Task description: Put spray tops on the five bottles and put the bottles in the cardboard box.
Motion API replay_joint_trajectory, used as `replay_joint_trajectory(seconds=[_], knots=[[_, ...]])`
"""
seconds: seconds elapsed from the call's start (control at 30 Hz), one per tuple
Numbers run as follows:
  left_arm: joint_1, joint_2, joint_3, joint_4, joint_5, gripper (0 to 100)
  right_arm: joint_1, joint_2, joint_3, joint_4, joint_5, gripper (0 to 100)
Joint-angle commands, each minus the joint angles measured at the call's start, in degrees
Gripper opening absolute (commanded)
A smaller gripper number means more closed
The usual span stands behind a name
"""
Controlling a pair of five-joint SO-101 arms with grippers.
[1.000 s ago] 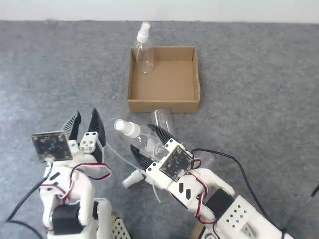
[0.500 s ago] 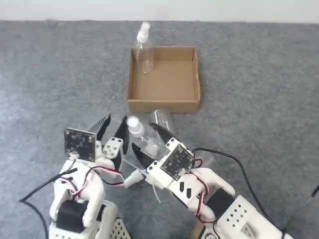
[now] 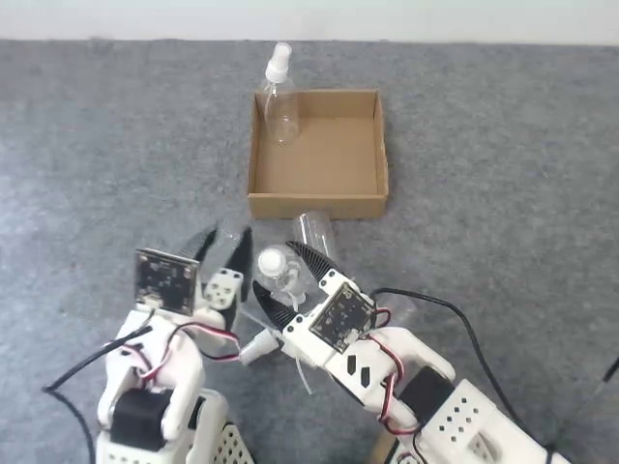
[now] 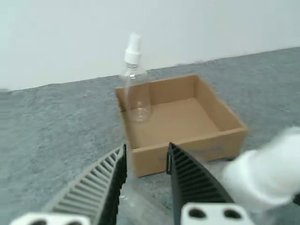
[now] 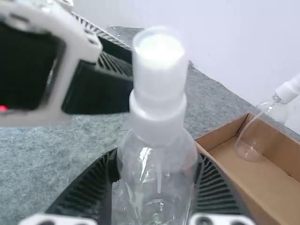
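**A:** Where's the bottle (image 3: 286,286)?

**B:** Low centre of the high view, upright. The right hand (image 3: 279,273) is clamped round its body. A white spray top (image 3: 272,261) sits on the neck. The left hand (image 3: 227,237) is just beside it, fingers parted, with nothing between them.

**A:** How will it handle?

**B:** I'd judge it thin clear plastic and empty, so very light and a little slick. A hard squeeze could dent the wall. Take the body below the shoulder, and take the top by its collar, not its nozzle.

**A:** What can't you make out?

**B:** I can't tell whether that top is screwed down or merely resting. A capped bottle (image 3: 280,111) stands in the upper-left corner of the cardboard box (image 3: 317,205). Another clear one (image 3: 314,230) lies on the bench (image 3: 503,145) between the box and the hands, its neck hidden. The right arm covers the bench at lower right, so I can't count five.
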Motion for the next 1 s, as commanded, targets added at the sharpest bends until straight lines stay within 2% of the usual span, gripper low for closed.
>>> replay_joint_trajectory(seconds=[0.0, 0.3, 0.4, 0.57, 0.67, 0.83, 0.97], knots=[[-6.8, -0.4, -4.5, 1.8, -0.2, 13, -0.1, -0.7, -0.7, -0.9, 0.4, 10.0], [-22.7, -0.4, -4.4, 5.3, -0.3, 13, -0.1, -0.7, -1.3, 1.5, 0.4, 10.0], [-26.0, -0.4, -1.4, 4.8, -0.4, 13, 0.0, -0.7, -1.7, 1.5, 0.4, 10.1], [-26.5, -0.4, 5.3, 4.8, -0.3, 13, 3.3, -0.7, -7.7, 10.1, 0.0, 10.1], [-26.6, -0.4, 7.3, 4.1, -0.3, 13, 5.5, -0.6, -12.8, 13.0, -4.7, 10.5], [-26.6, -0.4, 9.0, 3.3, -0.2, 13, 6.5, 0.0, -20.1, 13.8, -4.7, 10.3], [-26.6, -0.4, 9.0, 3.3, -0.2, 13, 6.5, 6.6, -27.7, 13.8, -4.5, 10.2]])
